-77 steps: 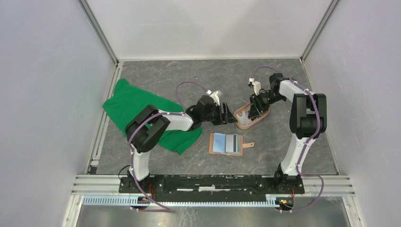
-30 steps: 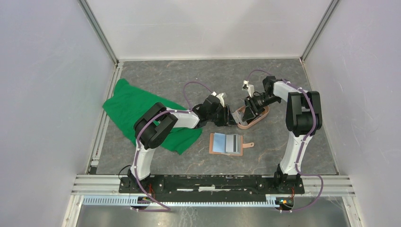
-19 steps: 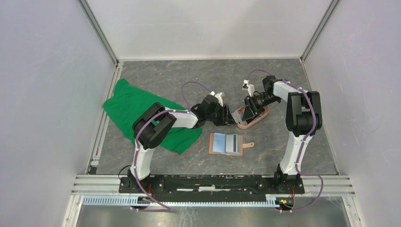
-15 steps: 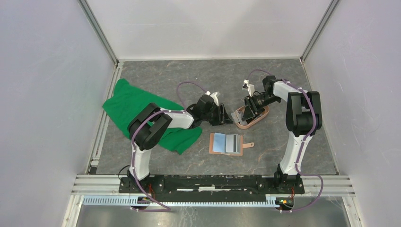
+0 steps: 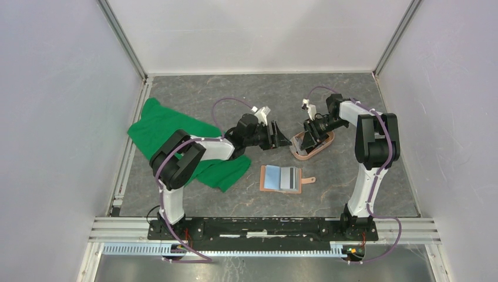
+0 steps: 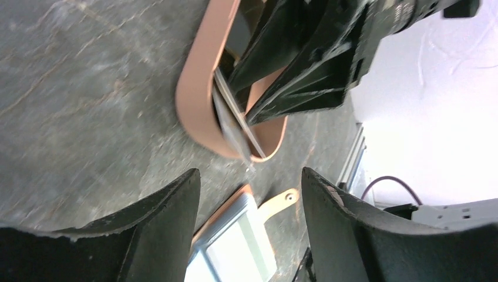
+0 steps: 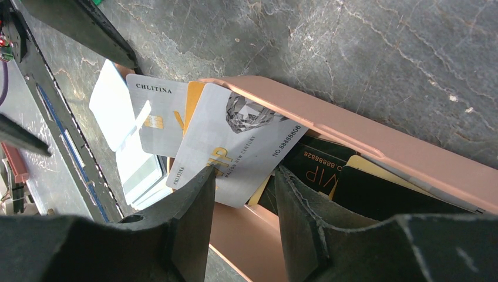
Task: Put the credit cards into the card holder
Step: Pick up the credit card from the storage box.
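While left gripper [image 6: 249, 176] hung open at 9 o'clock of tray [image 7: 352, 134], right gripper [image 7: 244, 173] straddled a pale card [image 7: 241, 141]; grip unclear; holder [image 5: 281, 178] at 7 o'clock.

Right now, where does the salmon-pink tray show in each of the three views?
Top external: the salmon-pink tray is right of centre, beyond the card holder.
Left wrist: upper centre, the tray's rim looping down to mid-picture.
Right wrist: the rim slants from centre to the right edge, credit cards spilling over it.
Shared landmark: the right gripper, its black fingers reaching into the tray.
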You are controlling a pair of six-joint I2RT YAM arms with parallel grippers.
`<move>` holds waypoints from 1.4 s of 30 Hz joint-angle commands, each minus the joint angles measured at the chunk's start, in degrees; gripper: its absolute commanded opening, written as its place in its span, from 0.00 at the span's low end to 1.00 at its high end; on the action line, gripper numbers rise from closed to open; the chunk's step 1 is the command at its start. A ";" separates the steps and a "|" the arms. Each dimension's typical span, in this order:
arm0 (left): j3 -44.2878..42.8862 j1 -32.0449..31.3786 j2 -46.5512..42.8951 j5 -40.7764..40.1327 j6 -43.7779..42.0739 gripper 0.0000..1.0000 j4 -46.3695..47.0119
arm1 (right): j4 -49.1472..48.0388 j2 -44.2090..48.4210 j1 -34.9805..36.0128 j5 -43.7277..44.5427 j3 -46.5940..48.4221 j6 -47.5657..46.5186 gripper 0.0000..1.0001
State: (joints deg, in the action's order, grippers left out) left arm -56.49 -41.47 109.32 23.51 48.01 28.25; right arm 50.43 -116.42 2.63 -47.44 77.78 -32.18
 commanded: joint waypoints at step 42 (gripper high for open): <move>-18.90 0.16 0.32 -1.38 -15.47 0.02 -11.68 | 1.75 15.75 -8.37 -8.83 0.83 -16.88 0.55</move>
State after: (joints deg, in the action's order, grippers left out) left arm -73.78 -41.36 117.05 24.36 43.05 18.00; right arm 50.57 -106.10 -6.00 -49.06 79.22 -40.80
